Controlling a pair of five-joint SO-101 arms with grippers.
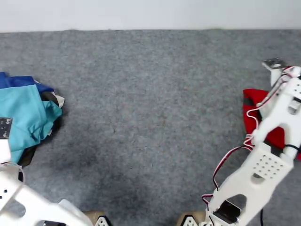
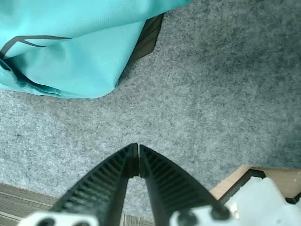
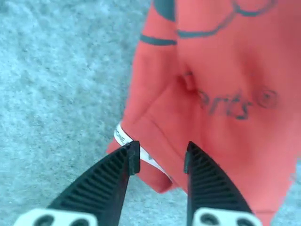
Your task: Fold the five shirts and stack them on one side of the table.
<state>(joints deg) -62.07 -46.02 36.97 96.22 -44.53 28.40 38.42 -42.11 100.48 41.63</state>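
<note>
The left gripper (image 2: 139,162) hung with jaws closed on nothing above the grey table (image 1: 150,94), near a teal shirt (image 2: 70,42) heaped on a blue shirt (image 1: 19,81) at its left edge, while the right gripper (image 3: 160,157) hovered, jaws parted and gripping nothing, over a red shirt (image 3: 216,84) at the right edge

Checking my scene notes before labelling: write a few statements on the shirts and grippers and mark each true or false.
The left gripper is shut, above bare table. True.
The right gripper is shut on the red shirt. False: it is open, over that shirt's edge.
The teal shirt lies at the table's left side. True.
The red shirt lies mid-table. False: it lies at the right side.
</note>
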